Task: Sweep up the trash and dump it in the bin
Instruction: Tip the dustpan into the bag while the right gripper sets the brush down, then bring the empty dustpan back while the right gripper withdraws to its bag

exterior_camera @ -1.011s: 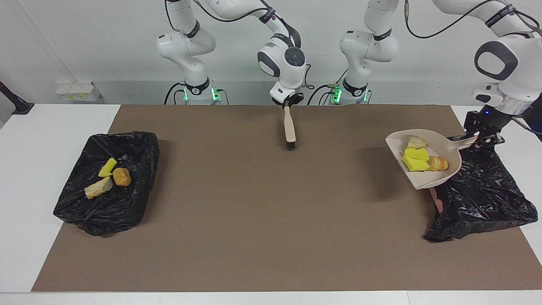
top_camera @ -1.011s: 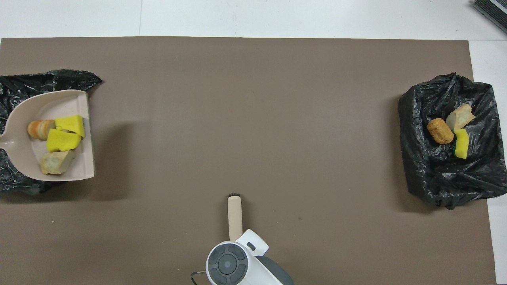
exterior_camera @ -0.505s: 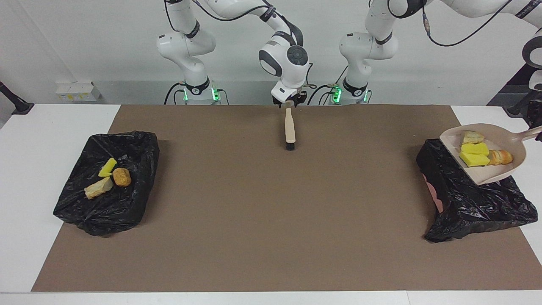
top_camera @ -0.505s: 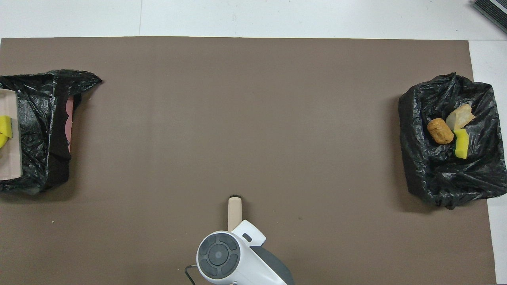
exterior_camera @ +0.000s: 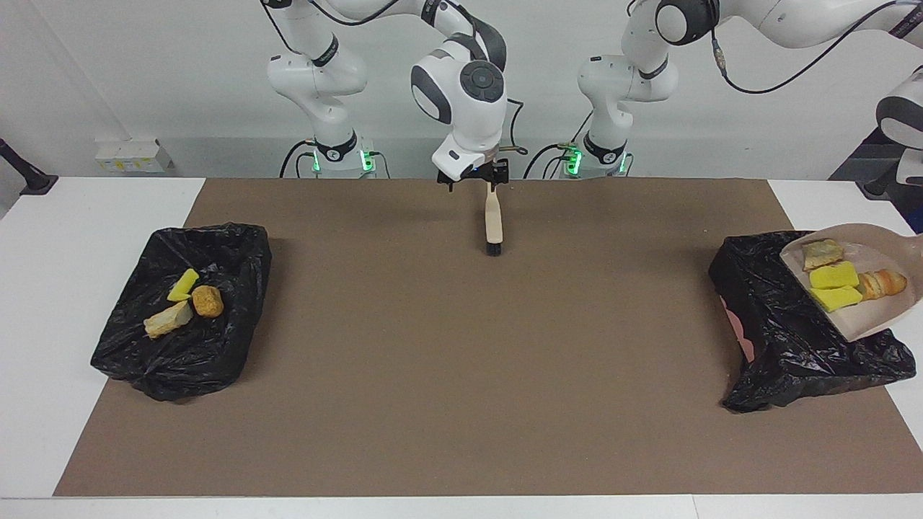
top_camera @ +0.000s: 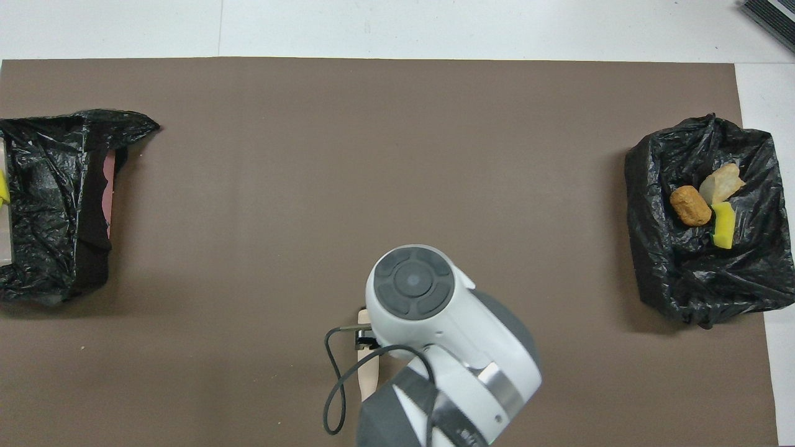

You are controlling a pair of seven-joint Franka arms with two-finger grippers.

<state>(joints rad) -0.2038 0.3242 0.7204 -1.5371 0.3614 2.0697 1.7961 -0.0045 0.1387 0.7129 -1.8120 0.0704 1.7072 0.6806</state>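
Both bins are lined with crinkled, glossy black plastic film: one bag [exterior_camera: 184,310] at the right arm's end of the matt brown paper-like mat [exterior_camera: 461,375], another bag [exterior_camera: 793,339] at the left arm's end. The dustpan [exterior_camera: 876,299] looks smooth matt beige plastic, the brush handle [exterior_camera: 493,220] smooth pale wood or plastic

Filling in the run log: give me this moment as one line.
phase: dump | dustpan: loaded with four scraps, tilted over bag-lined bin | left gripper: out of view | right gripper: open above brush | second bin: three scraps

Brown mat [exterior_camera: 433,360] covers white table [exterior_camera: 94,216]; small white box [exterior_camera: 133,155], perhaps power strip, by wall
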